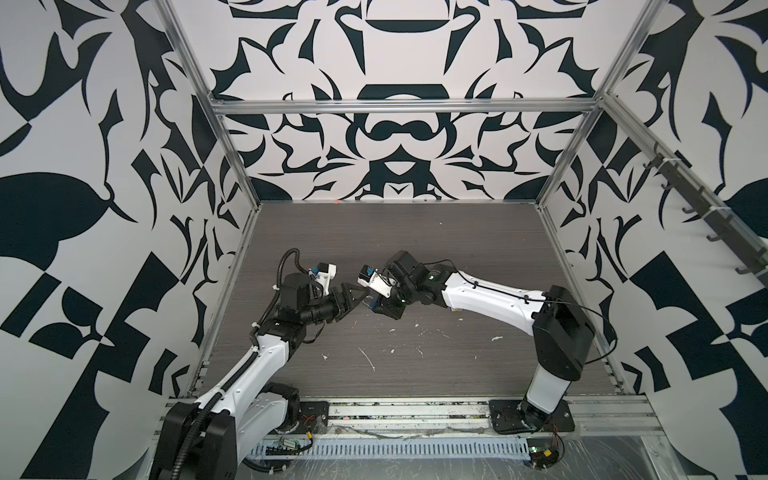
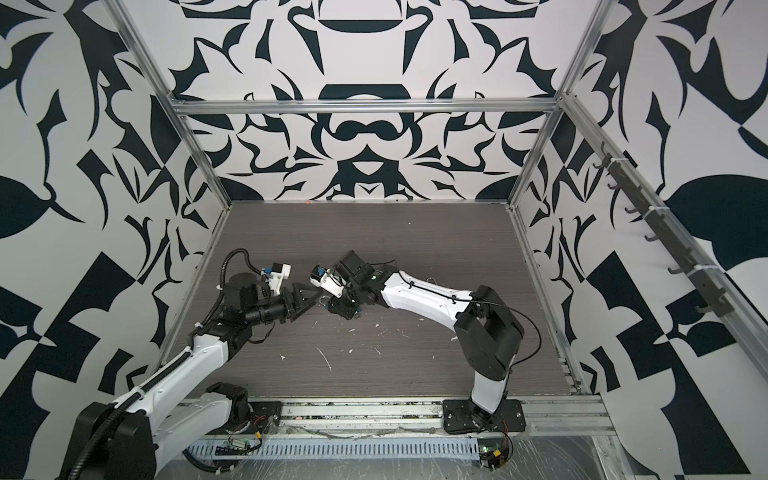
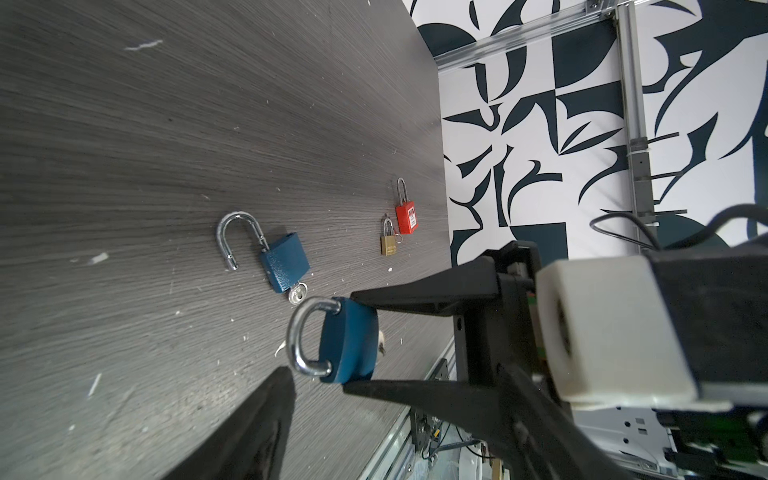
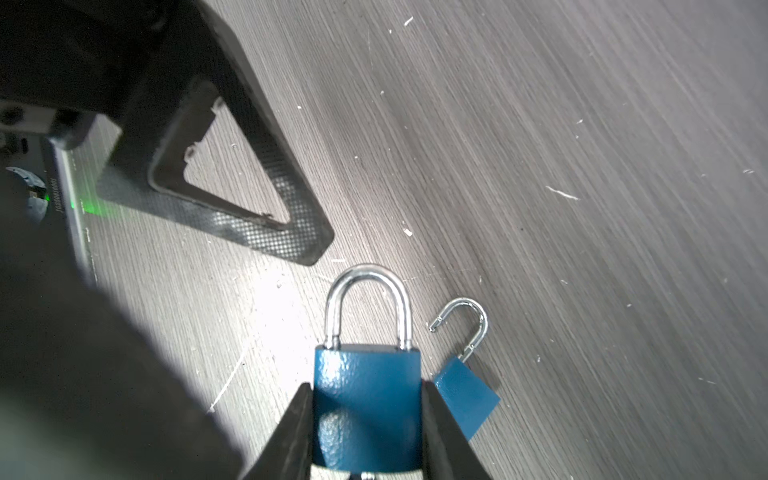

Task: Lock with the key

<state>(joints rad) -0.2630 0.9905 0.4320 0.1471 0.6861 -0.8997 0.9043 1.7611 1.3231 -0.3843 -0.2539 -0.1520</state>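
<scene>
Grey wood-grain tabletop (image 1: 415,249), flecked with white scraps, carries both arms, which meet left of its middle in both top views. Nearest the action, the left claw (image 1: 360,300) stands released, grasping nothing, its tips just beside the lock but apart from it. The right claw (image 4: 368,392) is clenched on the body of a blue padlock (image 3: 347,347), held clear of the surface. The lock's long axis runs straight out of the right claw, with the shackle (image 4: 368,291) leading toward the left claw and both legs seated. The keyhole end therefore faces away from the left claw, back between the right claw's fingers. A pale bit (image 3: 380,345) there may be its key, though the view is too poor to say. Farther off lies a second blue padlock (image 3: 284,262), shackle swung open, with a key (image 3: 297,296) in its base. Beyond sit a brass padlock (image 3: 388,243) and a red padlock (image 3: 405,217). No box or tray shows.
</scene>
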